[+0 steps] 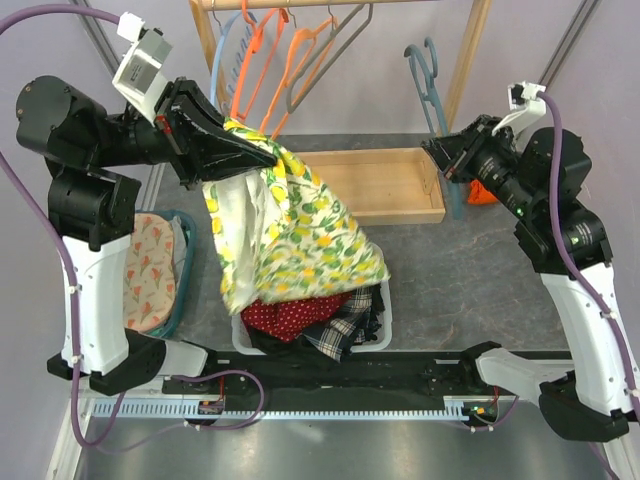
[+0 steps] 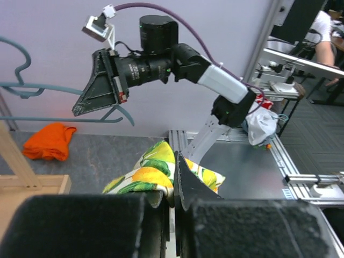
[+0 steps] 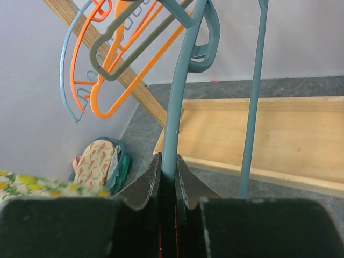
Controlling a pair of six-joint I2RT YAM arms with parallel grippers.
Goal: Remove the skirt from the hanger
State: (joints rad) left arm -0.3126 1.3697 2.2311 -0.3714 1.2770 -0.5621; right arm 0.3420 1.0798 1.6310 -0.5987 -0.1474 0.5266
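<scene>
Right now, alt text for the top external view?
The left gripper holds a lemon-print garment up above a white basket of clothes near the table's front edge. The right gripper is shut on a teal hanger, beside a wooden tray.

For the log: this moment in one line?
left fingers: shut on lemon-print garment over basket | right fingers: shut on bare teal hanger | plaid skirt: in basket
</scene>
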